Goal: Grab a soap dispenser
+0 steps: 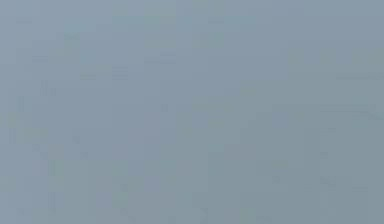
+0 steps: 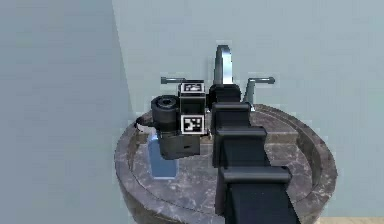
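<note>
Arm reaches across round marble sink, faucet beyond. Gripper above pale blue shape lying on sink top. Fingers' state, any hold: cannot tell.

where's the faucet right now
In the arm side view, the faucet stands above centre at the round dark sink's far rim, beyond the end of the arm.

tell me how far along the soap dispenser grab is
Done: the arm reaches out over the round stone sink top, gripper near the faucet. In hand: I cannot tell whether it holds anything. Left: a confirmed grab; a pale blue shape lies on the top near it.
</note>
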